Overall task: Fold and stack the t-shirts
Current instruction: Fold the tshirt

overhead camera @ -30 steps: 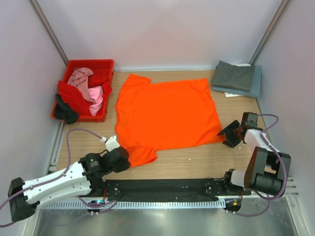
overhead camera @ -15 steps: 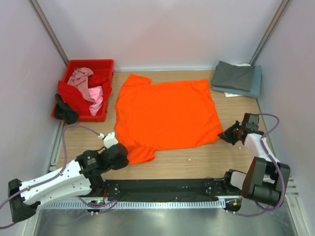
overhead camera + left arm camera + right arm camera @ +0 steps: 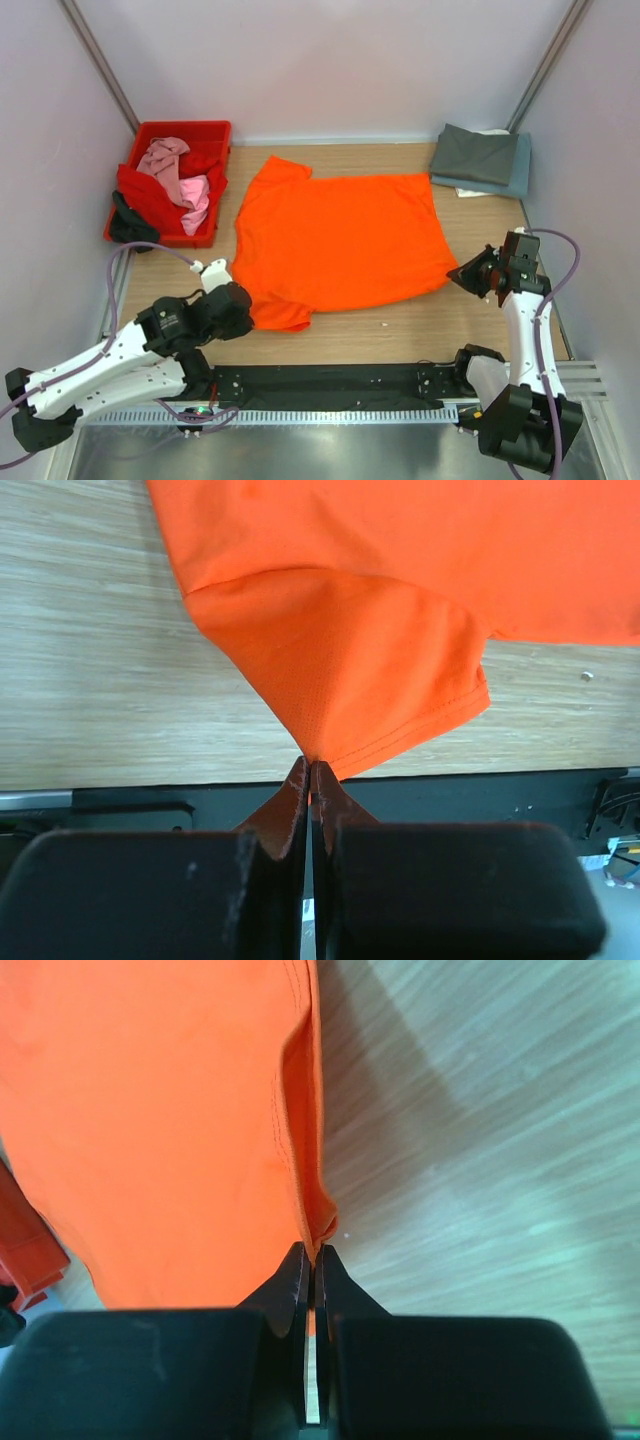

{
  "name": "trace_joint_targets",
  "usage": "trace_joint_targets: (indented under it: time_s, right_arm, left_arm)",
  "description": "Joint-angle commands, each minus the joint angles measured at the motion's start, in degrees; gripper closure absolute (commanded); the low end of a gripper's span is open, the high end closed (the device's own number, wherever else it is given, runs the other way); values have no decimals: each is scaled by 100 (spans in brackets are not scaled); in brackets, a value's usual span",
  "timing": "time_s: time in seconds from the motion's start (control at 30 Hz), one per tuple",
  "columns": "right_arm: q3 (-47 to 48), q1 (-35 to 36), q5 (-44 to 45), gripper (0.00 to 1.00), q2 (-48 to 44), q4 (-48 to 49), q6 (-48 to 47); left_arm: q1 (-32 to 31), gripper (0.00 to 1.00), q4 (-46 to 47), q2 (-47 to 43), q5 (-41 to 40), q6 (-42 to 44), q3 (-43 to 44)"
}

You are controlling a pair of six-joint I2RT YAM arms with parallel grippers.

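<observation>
Overhead camera: I see the orange t-shirt (image 3: 340,235) spread flat mid-worktop (image 3: 400,325). The left tool (image 3: 248,306) is at its near-left sleeve and the right tool (image 3: 458,276) at its near-right corner. Pink shirts (image 3: 175,170) and a red shirt (image 3: 140,190) fill the red crate (image 3: 180,127) at far left. At far right, a folded dark grey shirt (image 3: 475,152) lies on a slate blue shirt (image 3: 515,175).

Left wrist camera: my tool is clenched on the sleeve (image 3: 340,660), its hem pulled to a point between the fingers.

Right wrist camera: the tool grips the shirt's folded edge (image 3: 300,1140), bare wood to the right.
</observation>
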Motion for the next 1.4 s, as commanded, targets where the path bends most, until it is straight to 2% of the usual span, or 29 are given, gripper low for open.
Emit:
trace_joint_targets:
  time_s: [0.0,0.23,0.33,0.47,0.57,0.7,0.8,1.1,1.37]
  right_arm:
    - [242,-10,74,99,-204,-529,-161]
    - [356,-10,-154,99,-30,-239,-73]
    - [418,-10,-338,99,313,-29,-73]
    - [637,-10,-382,99,717,358,-38]
    - [891,-2,-488,99,1165,455,-64]
    - [1103,-2,-462,99,1561,578,-81]
    - [1121,-2,-532,99,1798,833,24]
    - [1480,7,-550,99,2554,1229,323]
    - [1666,7,-506,99,3038,1396,375]
  left_arm:
    - [24,100,-365,110,-232,159,267]
    - [208,100,-357,863,-575,1000,899]
    - [717,100,-15,1225,-261,1573,1233]
    - [1928,100,512,1865,364,2740,1699]
    - [2439,100,680,2523,741,3321,2147]
    - [2678,100,637,3429,945,3867,2980]
    - [2880,100,558,4018,1059,4088,3473]
    - [3583,100,558,5056,1384,4545,4397]
    - [3733,100,347,5936,1587,4782,5144]
